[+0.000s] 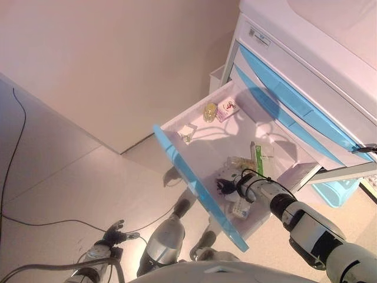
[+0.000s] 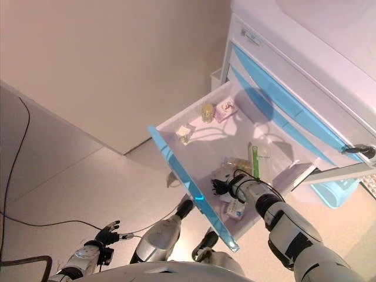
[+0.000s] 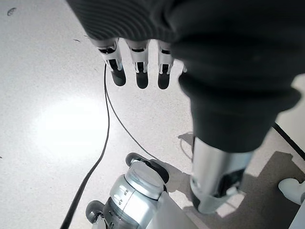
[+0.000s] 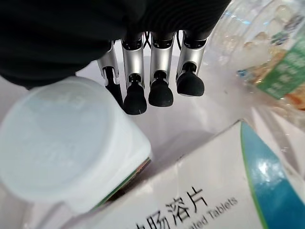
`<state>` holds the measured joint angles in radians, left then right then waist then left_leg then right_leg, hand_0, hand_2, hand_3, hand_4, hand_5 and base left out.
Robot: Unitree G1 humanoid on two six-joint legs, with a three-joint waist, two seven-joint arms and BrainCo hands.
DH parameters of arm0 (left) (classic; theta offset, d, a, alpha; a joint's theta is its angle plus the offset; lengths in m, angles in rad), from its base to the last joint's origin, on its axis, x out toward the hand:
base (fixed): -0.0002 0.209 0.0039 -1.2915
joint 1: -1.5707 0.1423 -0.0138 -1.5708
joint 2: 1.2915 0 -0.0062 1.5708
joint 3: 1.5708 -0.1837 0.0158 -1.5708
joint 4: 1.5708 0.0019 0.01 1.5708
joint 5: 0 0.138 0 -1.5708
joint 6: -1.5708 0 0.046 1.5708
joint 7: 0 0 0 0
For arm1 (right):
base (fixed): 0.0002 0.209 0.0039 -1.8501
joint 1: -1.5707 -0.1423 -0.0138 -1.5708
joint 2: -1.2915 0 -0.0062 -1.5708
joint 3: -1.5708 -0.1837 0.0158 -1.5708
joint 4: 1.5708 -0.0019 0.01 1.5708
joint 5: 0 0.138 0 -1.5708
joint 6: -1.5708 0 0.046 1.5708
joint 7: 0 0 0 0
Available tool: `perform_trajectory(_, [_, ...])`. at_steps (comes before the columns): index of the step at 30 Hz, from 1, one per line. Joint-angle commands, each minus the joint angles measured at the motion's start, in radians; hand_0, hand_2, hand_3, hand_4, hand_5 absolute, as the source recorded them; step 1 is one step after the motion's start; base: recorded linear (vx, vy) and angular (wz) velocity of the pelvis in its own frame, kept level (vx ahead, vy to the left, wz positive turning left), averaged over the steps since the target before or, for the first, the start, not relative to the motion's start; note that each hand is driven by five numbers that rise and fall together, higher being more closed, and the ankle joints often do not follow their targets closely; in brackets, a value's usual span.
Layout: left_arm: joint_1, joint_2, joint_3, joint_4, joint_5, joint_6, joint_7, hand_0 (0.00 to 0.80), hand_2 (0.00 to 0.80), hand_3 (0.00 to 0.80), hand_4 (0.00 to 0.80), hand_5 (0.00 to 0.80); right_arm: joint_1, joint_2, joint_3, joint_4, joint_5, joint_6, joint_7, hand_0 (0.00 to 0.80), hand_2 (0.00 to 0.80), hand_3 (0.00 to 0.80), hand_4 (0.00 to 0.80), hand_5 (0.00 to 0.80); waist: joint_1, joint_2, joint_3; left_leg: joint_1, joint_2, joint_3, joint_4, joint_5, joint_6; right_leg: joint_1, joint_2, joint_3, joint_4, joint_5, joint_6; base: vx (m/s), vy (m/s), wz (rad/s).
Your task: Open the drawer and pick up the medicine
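The white drawer with a blue front (image 1: 191,180) stands pulled out of the cabinet. My right hand (image 1: 227,184) is inside it near the front, fingers (image 4: 161,90) curled and holding nothing. By the hand lie a white-capped bottle (image 4: 66,148), a white tablet box (image 4: 200,191) that also shows in the left eye view (image 1: 241,206), and a clear bottle with a green label (image 4: 257,52). My left hand (image 1: 112,234) hangs low over the floor, fingers (image 3: 138,71) straight and empty.
Further back in the drawer are a green-edged box (image 1: 259,158), a pink-white box (image 1: 227,109), a yellow jar (image 1: 210,112) and a small item (image 1: 187,133). The cabinet (image 1: 306,106) has more blue drawers. A light blue bin (image 1: 336,191) hangs at its side.
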<state>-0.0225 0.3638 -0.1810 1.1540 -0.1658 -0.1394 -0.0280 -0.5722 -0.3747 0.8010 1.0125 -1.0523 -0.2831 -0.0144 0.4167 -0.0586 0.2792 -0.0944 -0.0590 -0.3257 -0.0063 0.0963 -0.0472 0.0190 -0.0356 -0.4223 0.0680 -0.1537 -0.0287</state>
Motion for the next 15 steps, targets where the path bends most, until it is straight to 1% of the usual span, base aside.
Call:
perform_trajectory(1, [0.021, -0.002, -0.006, 0.020, 0.015, -0.022, 0.008, 0.000, 0.000, 0.000, 0.000, 0.000, 0.035, -0.036, 0.035, -0.035, 0.004, 0.009, -0.034, 0.800, 0.800, 0.800, 0.800, 0.800, 0.000, -0.022, -0.023, 0.005, -0.074, -0.017, -0.027, -0.056, 0.049, -0.008, -0.040, 0.035, -0.016, 0.085, 0.068, 0.000, 0.000, 0.00])
perform_trajectory(3, [0.025, -0.001, -0.004, 0.022, 0.023, -0.014, 0.010, 0.000, 0.000, 0.000, 0.000, 0.000, 0.038, -0.040, 0.024, -0.044, 0.004, -0.002, -0.060, 0.800, 0.800, 0.800, 0.800, 0.800, -0.003, -0.028, -0.030, 0.011, -0.074, -0.016, -0.028, -0.059, 0.049, -0.004, -0.038, 0.039, -0.021, 0.088, 0.069, 0.000, 0.000, 0.00])
perform_trajectory(7, [0.029, 0.001, 0.007, 0.032, 0.034, 0.006, 0.010, 0.000, 0.000, 0.000, 0.000, 0.000, 0.039, -0.054, 0.010, -0.082, 0.022, -0.015, -0.067, 0.800, 0.800, 0.800, 0.800, 0.800, -0.013, -0.038, -0.050, 0.023, -0.073, -0.007, -0.027, -0.066, 0.050, 0.003, -0.037, 0.049, -0.026, 0.093, 0.073, 0.034, 0.003, -0.06])
perform_trajectory(8, [0.031, -0.002, 0.011, 0.034, 0.037, 0.009, 0.010, 0.000, 0.000, 0.000, 0.000, 0.000, 0.042, -0.058, 0.003, -0.094, 0.034, -0.015, -0.068, 0.649, 0.649, 0.649, 0.649, 0.649, -0.017, -0.039, -0.055, 0.027, -0.071, -0.002, -0.027, -0.067, 0.050, 0.006, -0.036, 0.053, -0.027, 0.093, 0.073, 0.048, 0.018, -0.09])
perform_trajectory(9, [0.032, -0.003, 0.011, 0.034, 0.038, 0.013, 0.011, 0.000, 0.000, 0.000, 0.000, 0.000, 0.043, -0.061, -0.005, -0.107, 0.054, -0.012, -0.062, 0.000, 0.000, 0.000, 0.000, 0.000, -0.021, -0.040, -0.061, 0.029, -0.070, 0.000, -0.028, -0.067, 0.050, 0.007, -0.035, 0.057, -0.029, 0.094, 0.074, 0.047, 0.021, -0.14])
perform_trajectory(14, [0.039, -0.013, 0.009, 0.025, 0.031, 0.011, 0.014, 0.000, 0.000, 0.000, 0.000, 0.000, 0.065, -0.069, -0.041, -0.169, 0.095, 0.004, -0.034, 0.000, 0.000, 0.000, 0.000, 0.000, -0.038, -0.036, -0.070, 0.035, -0.068, 0.014, -0.020, -0.074, 0.052, 0.010, -0.034, 0.072, -0.028, 0.096, 0.075, 0.012, 0.022, -0.10])
perform_trajectory(15, [0.037, -0.013, 0.009, 0.024, 0.030, 0.012, 0.014, 0.000, 0.000, 0.000, 0.000, 0.000, 0.067, -0.072, -0.045, -0.181, 0.100, 0.005, -0.030, 0.000, 0.000, 0.000, 0.000, 0.000, -0.044, -0.035, -0.073, 0.029, -0.069, 0.012, -0.017, -0.071, 0.054, 0.006, -0.036, 0.069, -0.030, 0.101, 0.077, -0.006, 0.017, -0.04])
